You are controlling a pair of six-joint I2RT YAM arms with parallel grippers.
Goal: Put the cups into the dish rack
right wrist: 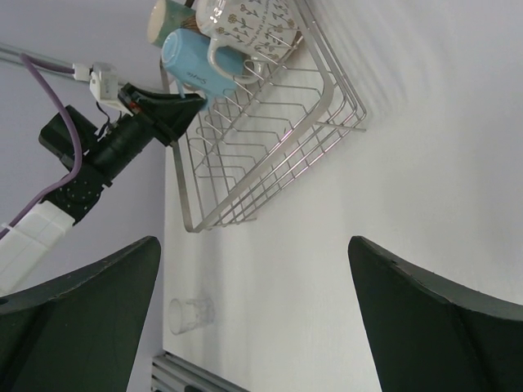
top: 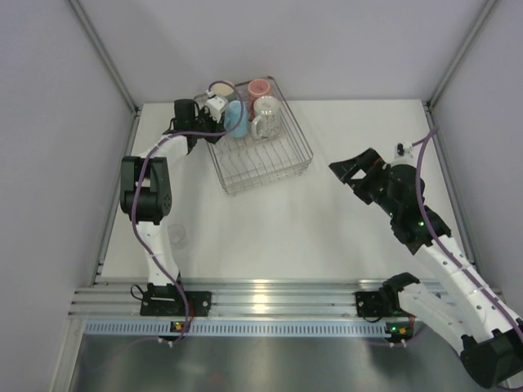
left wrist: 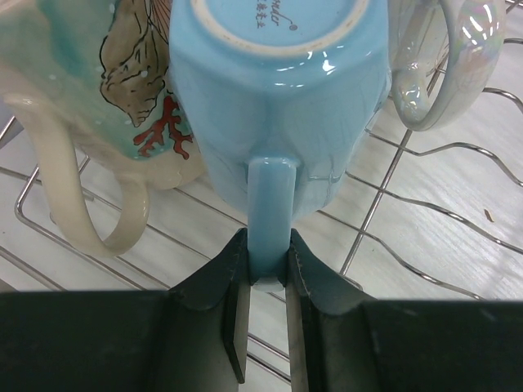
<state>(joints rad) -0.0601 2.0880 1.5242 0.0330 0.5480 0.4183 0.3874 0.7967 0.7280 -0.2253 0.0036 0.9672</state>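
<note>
1. The left gripper [left wrist: 267, 263] has its jaws clamped on the handle [left wrist: 270, 208] of the light blue mug [left wrist: 278, 114]. The handle's length runs straight back toward the wrist.
2. That mug is in the far left corner of the dish rack [top: 270, 175], tipped so its base faces the left wrist camera and its mouth points away.
3. A cream shell-printed mug [left wrist: 90, 98], a pink cup [top: 260, 87] and a pale speckled mug [top: 265, 117] crowd the same far end.
4. The rack stands toward the table's [top: 270, 237] far edge, left of middle and skewed to the edges.
5. The right gripper [top: 355, 175] hovers over the table's right side, jaws wide apart and empty.
6. A clear tumbler [top: 178, 237] stands upright near the table's left edge, well apart from the rack.
</note>
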